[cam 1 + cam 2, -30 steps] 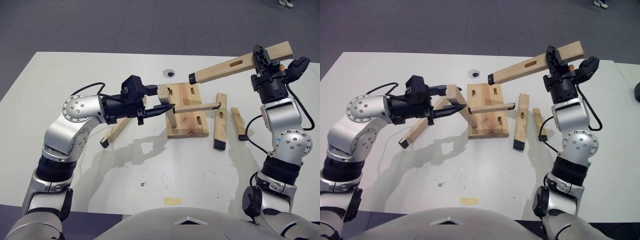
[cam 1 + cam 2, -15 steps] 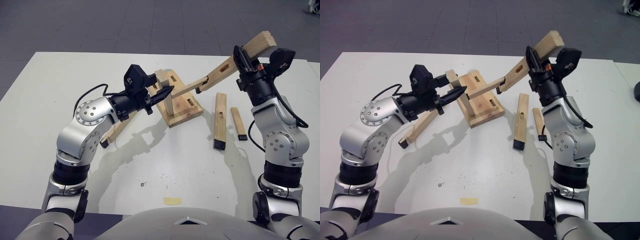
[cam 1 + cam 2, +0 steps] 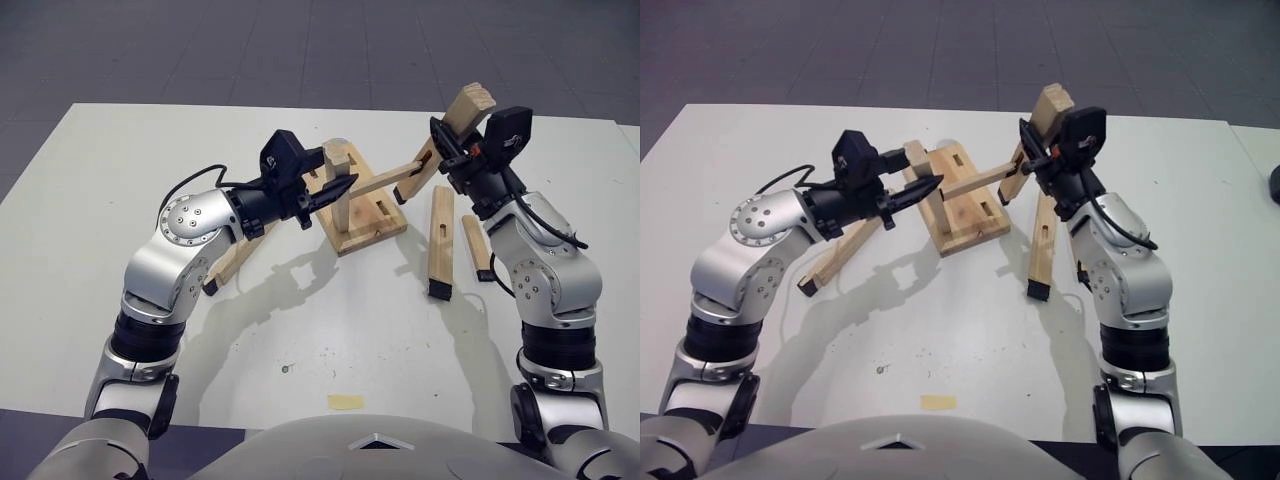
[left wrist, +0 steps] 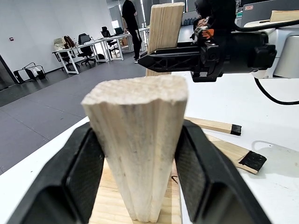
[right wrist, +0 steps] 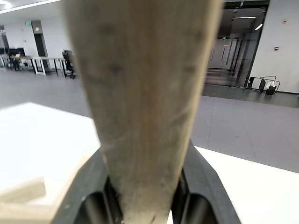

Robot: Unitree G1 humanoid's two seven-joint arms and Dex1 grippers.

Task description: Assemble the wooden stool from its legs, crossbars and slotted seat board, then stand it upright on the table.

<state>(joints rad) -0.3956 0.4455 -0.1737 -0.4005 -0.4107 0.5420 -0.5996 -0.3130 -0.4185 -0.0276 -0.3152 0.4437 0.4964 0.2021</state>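
Upper centre on the worktop (image 3: 300, 330), the slotted seat board (image 3: 375, 215) sits with the left gripper (image 3: 328, 190) clamped on its upright leg (image 3: 341, 212) and the right gripper (image 3: 455, 155) clamped on a tilted leg (image 3: 472, 100); the wood looks stiff and light, likely best gripped across flat faces.

Pale, straight-grained wood makes up the seat board (image 3: 368, 214), crossbar (image 3: 380, 182), upright leg (image 4: 135, 154) and raised leg (image 3: 468, 103). The loose leg (image 3: 438, 235) has a black end cap. The left tool (image 3: 338, 187) and right tool (image 3: 450, 137) are black. The counter (image 3: 120, 150) is white, the floor (image 3: 200, 50) dark grey tile.
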